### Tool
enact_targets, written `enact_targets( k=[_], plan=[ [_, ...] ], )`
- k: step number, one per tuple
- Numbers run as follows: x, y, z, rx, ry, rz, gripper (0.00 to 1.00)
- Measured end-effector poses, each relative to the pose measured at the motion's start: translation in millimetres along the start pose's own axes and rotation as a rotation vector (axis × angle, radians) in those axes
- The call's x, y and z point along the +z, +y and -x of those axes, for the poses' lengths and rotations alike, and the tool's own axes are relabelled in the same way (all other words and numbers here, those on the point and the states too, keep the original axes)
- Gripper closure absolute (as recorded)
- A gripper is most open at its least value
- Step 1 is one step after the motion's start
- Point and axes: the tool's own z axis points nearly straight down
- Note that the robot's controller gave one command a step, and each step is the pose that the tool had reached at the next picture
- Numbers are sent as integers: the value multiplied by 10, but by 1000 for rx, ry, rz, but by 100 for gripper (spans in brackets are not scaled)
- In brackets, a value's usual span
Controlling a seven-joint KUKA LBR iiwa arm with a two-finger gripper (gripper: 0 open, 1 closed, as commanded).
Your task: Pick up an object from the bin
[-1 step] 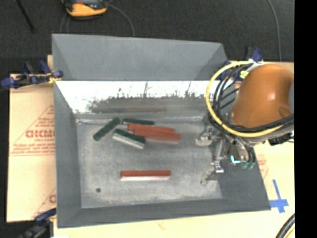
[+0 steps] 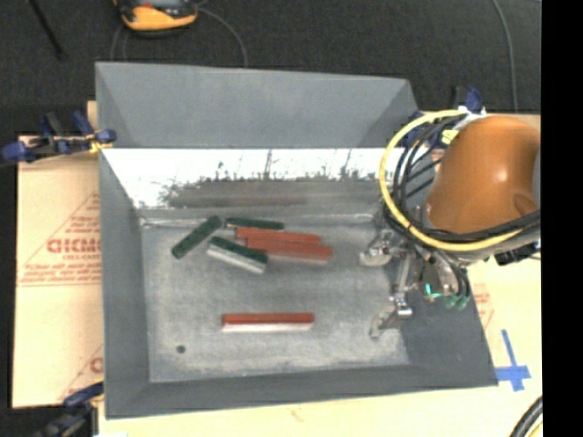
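Orange glossy wrist dome (image 2: 478, 176) | claw (image 2: 381, 288) spread wide | flat red bar (image 2: 268, 320) near, on grey metal bin (image 2: 255, 107)

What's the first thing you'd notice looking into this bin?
The big orange cover on the robot arm, at the right side of the bin, with its jaws open over bare floor. Then the little heap of red and green sticks near the back wall, and one red stick lying alone nearer the front.
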Motion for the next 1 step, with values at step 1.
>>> enact_targets(
  k=[1],
  plan=[
    [569,290,63,-30,-8,-1,0]
  ],
)
